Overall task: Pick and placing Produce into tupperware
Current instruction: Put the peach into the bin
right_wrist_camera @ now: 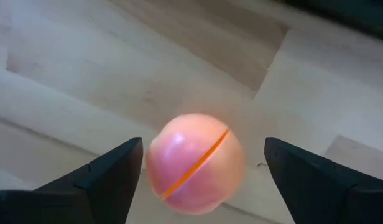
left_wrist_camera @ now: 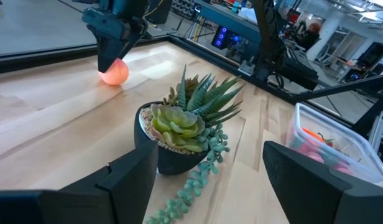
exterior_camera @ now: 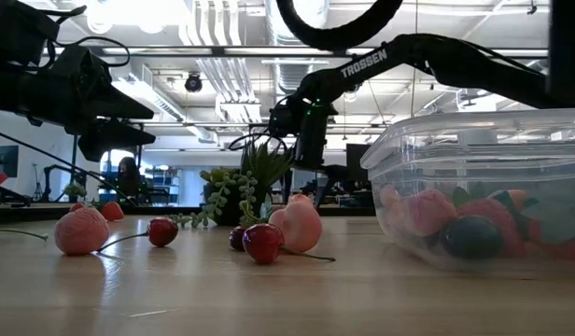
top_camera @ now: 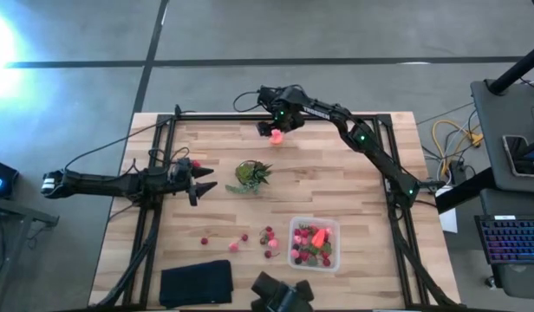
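Note:
The peach-pink round piece [right_wrist_camera: 194,163] rests on the wood near the table's far edge, also seen in the high view [top_camera: 276,134]. My right gripper [right_wrist_camera: 204,149] points down over it, open, with one finger on each side and a gap to each. The clear tupperware [top_camera: 315,244] stands near the front right and holds several red and pink pieces. More small berries [top_camera: 269,236] lie loose on the table to its left. My left gripper [top_camera: 206,185] waits open at the table's left, pointing level toward the plant.
A potted green succulent [top_camera: 250,176] stands mid-table between the two grippers. A flat black pad [top_camera: 196,282] lies at the front left, and a dark camera mount [top_camera: 283,295] sits at the front edge. Black frame rails run along the table's left and right sides.

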`<action>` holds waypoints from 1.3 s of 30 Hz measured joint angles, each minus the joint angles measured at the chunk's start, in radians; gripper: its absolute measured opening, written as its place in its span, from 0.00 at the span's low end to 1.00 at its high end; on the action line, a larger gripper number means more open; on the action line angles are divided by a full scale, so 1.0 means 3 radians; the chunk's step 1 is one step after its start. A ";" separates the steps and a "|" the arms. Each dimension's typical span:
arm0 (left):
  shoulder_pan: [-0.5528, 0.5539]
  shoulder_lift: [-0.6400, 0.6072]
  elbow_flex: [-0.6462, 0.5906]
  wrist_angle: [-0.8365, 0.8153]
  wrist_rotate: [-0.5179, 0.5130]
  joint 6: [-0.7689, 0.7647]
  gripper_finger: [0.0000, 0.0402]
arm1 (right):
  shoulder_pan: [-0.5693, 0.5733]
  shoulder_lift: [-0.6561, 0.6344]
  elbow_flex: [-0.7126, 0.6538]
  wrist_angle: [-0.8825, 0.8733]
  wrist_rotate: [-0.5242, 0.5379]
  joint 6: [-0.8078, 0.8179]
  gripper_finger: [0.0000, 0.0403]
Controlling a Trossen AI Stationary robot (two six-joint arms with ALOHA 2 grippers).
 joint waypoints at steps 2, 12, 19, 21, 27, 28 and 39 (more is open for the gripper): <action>0.0000 0.0000 0.0000 0.0000 -0.0002 -0.0001 0.69 | 0.0001 0.0000 -0.0028 0.0003 -0.0093 -0.0006 0.81; 0.0000 0.0000 0.0000 0.0000 -0.0019 0.0000 0.69 | 0.0000 0.0001 -0.0158 0.0089 -0.0131 0.0027 0.81; 0.0000 0.0001 0.0000 -0.0001 -0.0019 0.0000 0.69 | 0.0001 0.0001 -0.0183 0.0103 -0.0131 0.0025 0.80; 0.0000 0.0001 0.0000 -0.0001 -0.0029 0.0000 0.69 | 0.0001 0.0001 -0.0183 0.0105 -0.0131 0.0023 0.76; 0.0000 0.0001 0.0000 -0.0001 -0.0057 0.0000 0.69 | 0.0000 0.0001 -0.0183 0.0109 -0.0132 -0.0001 0.64; 0.0000 0.0001 0.0000 -0.0001 -0.0057 0.0000 0.69 | 0.0001 0.0001 -0.0183 0.0109 -0.0134 0.0000 0.63; 0.0000 0.0001 0.0000 -0.0001 -0.0057 0.0000 0.69 | 0.0001 0.0001 -0.0148 0.0105 -0.0138 0.0001 0.64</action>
